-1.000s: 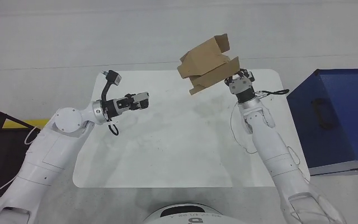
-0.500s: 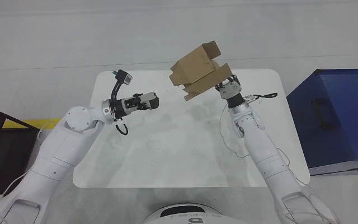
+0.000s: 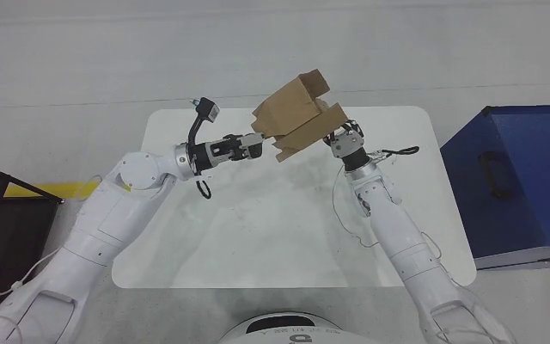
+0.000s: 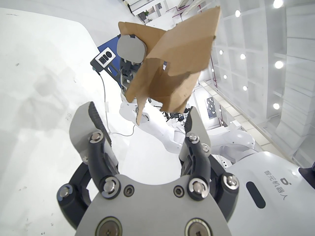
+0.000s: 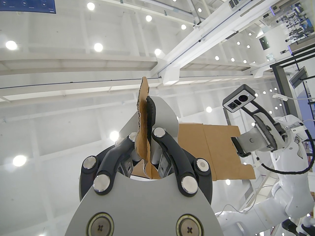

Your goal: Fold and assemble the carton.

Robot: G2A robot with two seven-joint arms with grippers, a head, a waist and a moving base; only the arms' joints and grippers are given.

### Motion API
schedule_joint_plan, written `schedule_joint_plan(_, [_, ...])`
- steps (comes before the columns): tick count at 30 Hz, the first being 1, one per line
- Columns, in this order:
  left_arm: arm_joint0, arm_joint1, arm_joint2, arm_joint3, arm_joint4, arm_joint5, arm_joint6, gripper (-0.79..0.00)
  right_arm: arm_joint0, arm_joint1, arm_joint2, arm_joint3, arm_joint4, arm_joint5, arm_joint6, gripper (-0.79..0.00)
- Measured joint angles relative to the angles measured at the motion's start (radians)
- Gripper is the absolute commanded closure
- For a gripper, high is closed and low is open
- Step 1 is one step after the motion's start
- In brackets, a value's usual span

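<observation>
A brown cardboard carton (image 3: 296, 112), partly unfolded with loose flaps, is held in the air above the far middle of the white table (image 3: 258, 241). My right gripper (image 3: 338, 138) is shut on one of its flaps, and in the right wrist view the cardboard edge (image 5: 142, 114) is pinched between the fingers. My left gripper (image 3: 256, 144) stands open right at the carton's lower left edge. In the left wrist view, the tip of a hanging flap (image 4: 139, 116) reaches down between the left gripper's (image 4: 142, 121) spread fingers, with the carton (image 4: 172, 62) just beyond.
A dark blue bin (image 3: 507, 181) stands beside the table's right edge. A black object (image 3: 17, 206) lies off the table's left side. The near half of the table is bare.
The left arm has swung right and away from me until its open gripper met the carton. The right arm has carried the carton a little to the left.
</observation>
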Motion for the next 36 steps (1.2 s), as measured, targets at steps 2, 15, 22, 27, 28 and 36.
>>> schedule_joint_plan(2, [-0.009,-0.009,0.011,0.006,0.002,0.003,0.013,-0.188,-0.005,-0.001,0.003,-0.010,-0.003,0.004,0.000,0.000])
schedule_joint_plan(15, [-0.029,-0.057,0.061,0.025,0.050,-0.009,0.061,-0.323,-0.018,-0.012,0.007,-0.031,-0.010,0.028,-0.006,0.000])
schedule_joint_plan(22, [-0.021,-0.071,0.050,0.026,0.048,-0.033,0.079,-0.277,-0.022,-0.018,0.000,-0.034,-0.059,0.002,-0.020,0.000])
schedule_joint_plan(27, [-0.001,-0.074,0.023,0.031,0.032,-0.052,0.093,-0.068,-0.027,-0.021,-0.004,-0.034,-0.120,-0.036,-0.029,0.000])
schedule_joint_plan(28, [0.002,-0.075,0.019,0.032,0.031,-0.054,0.091,-0.018,-0.028,-0.021,-0.005,-0.034,-0.137,-0.043,-0.031,0.000])
schedule_joint_plan(36, [0.016,-0.076,-0.018,0.059,-0.008,-0.089,-0.002,0.000,-0.048,-0.011,-0.011,-0.051,-0.409,-0.140,-0.064,-0.388])
